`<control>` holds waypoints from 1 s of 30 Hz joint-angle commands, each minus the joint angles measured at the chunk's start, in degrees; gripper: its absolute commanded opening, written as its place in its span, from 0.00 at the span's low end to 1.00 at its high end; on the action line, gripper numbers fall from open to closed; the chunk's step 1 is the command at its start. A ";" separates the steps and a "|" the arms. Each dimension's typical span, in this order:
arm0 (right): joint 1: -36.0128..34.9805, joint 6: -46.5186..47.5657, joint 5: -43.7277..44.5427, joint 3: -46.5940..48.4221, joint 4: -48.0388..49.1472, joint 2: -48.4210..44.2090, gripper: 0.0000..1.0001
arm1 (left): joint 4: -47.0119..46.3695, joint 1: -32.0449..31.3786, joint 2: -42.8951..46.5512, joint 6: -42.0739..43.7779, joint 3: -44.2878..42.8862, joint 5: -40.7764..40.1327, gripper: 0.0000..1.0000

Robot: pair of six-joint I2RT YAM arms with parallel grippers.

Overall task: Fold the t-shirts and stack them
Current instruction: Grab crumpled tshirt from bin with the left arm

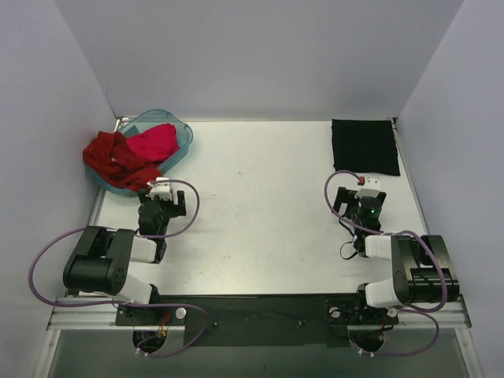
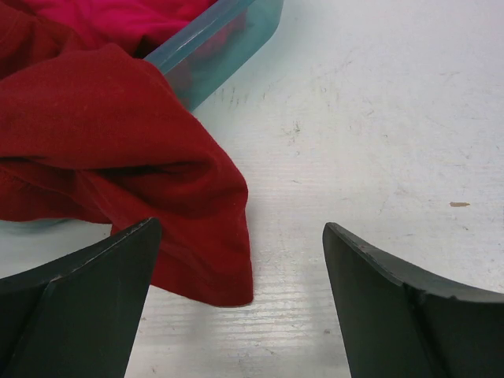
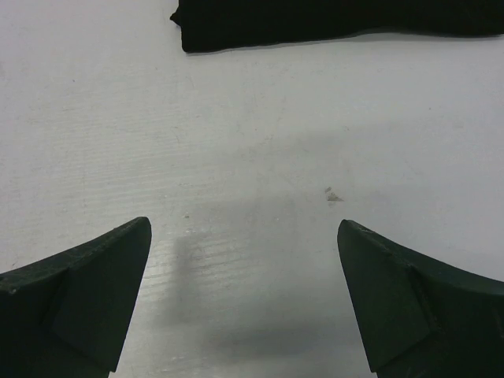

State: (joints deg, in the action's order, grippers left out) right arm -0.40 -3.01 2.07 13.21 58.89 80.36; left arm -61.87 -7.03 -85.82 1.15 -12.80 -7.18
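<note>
A black t-shirt (image 1: 365, 146) lies flat-folded at the back right; its near edge shows in the right wrist view (image 3: 331, 22). A brick-red t-shirt (image 1: 113, 160) hangs crumpled over the tub's near rim onto the table, and shows in the left wrist view (image 2: 118, 150). A crimson-pink t-shirt (image 1: 153, 142) lies bunched inside the tub; it also shows in the left wrist view (image 2: 118, 20). My left gripper (image 1: 160, 191) is open and empty just in front of the brick-red cloth (image 2: 240, 236). My right gripper (image 1: 368, 187) is open and empty over bare table (image 3: 244, 236), just short of the black shirt.
A translucent teal plastic tub (image 1: 183, 140) stands at the back left corner (image 2: 228, 39). White walls close the table on the left, back and right. The white tabletop (image 1: 268, 205) lies between the two arms.
</note>
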 commanded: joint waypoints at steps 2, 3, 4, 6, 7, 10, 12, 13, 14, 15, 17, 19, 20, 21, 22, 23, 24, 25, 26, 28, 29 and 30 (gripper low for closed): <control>0.14 -0.60 -1.54 1.38 2.01 -0.46 1.00 | -2.03 0.35 0.48 -0.27 -1.62 0.85 0.95; 0.14 -0.51 -3.19 1.38 2.01 -0.55 1.00 | -2.03 0.35 0.48 -0.27 -1.62 0.85 0.95; 0.23 -0.16 -3.56 2.42 -1.38 -2.03 1.00 | -1.51 0.35 0.39 -0.18 -1.96 0.94 0.95; 0.23 0.28 -3.82 4.96 -9.00 -5.88 1.00 | -3.42 0.35 0.65 -0.01 -0.84 1.38 0.95; 0.14 0.11 -3.91 6.29 -11.93 -7.48 1.00 | -4.31 0.43 2.22 1.04 -0.22 2.25 0.95; 0.14 -1.38 -6.45 10.24 -20.99 -15.02 1.00 | 10.18 0.52 10.83 4.20 -3.61 13.90 0.95; 0.23 -2.52 -11.88 12.53 -24.24 -18.72 1.00 | 21.98 0.26 19.43 6.32 -9.22 18.15 0.95; 0.14 -3.23 -12.87 14.98 -25.83 -19.70 1.00 | 26.58 -0.18 21.03 4.76 -10.74 16.43 0.95; 0.23 -4.89 -14.70 16.13 -28.63 -21.10 1.00 | 28.97 -0.18 22.96 3.87 -14.59 15.63 0.95; 0.14 -5.51 -15.68 18.93 -29.88 -21.99 1.00 | 35.96 -0.27 23.59 3.34 -16.89 14.31 0.95; 0.14 -7.45 -18.75 23.41 -35.22 -22.00 0.99 | 47.99 -0.01 22.63 2.46 -27.24 13.25 0.95; 0.23 -8.42 -23.75 28.50 -39.01 -21.04 0.98 | 60.46 2.44 18.16 0.45 -38.83 17.60 0.95; 0.23 -8.33 -27.86 29.84 -39.81 -20.51 0.97 | 66.55 3.59 13.53 -0.26 -48.11 20.77 0.95; -0.03 -8.33 -29.47 32.46 -41.39 -19.72 0.96 | 73.92 5.77 11.49 -2.88 -52.03 26.02 0.95; -0.56 -8.25 -31.92 33.53 -41.93 -19.19 0.96 | 76.69 6.58 7.29 -3.34 -59.81 27.99 0.95; -0.82 -8.42 -32.73 35.11 -42.45 -18.92 0.96 | 82.03 8.85 5.07 -3.52 -62.93 29.92 0.95; -1.44 -8.59 -33.96 35.91 -42.46 -18.75 0.96 | 84.26 9.57 1.40 -2.04 -69.93 30.73 0.97; -1.88 -8.60 -34.58 36.09 -42.20 -18.66 0.96 | 89.41 10.79 -1.08 -1.42 -76.87 31.17 0.97; -2.49 -8.34 -34.67 36.09 -42.11 -18.66 0.96 | 91.73 12.11 -5.63 0.42 -79.90 29.00 0.97; -3.46 -7.98 -34.59 35.66 -41.49 -18.74 0.96 | 101.28 13.78 -12.77 1.40 -89.91 25.48 0.97; -3.81 -7.98 -34.50 35.48 -41.06 -18.83 0.96 | 103.33 14.32 -17.84 1.66 -95.34 24.85 0.97; -4.16 -7.98 -34.50 35.22 -41.05 -18.83 0.96 | 107.09 14.84 -19.98 2.27 -98.62 22.84 0.97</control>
State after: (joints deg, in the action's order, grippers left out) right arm -3.11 -10.70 -28.34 47.72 17.96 61.52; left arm 21.63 5.39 -95.11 1.32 -99.26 18.22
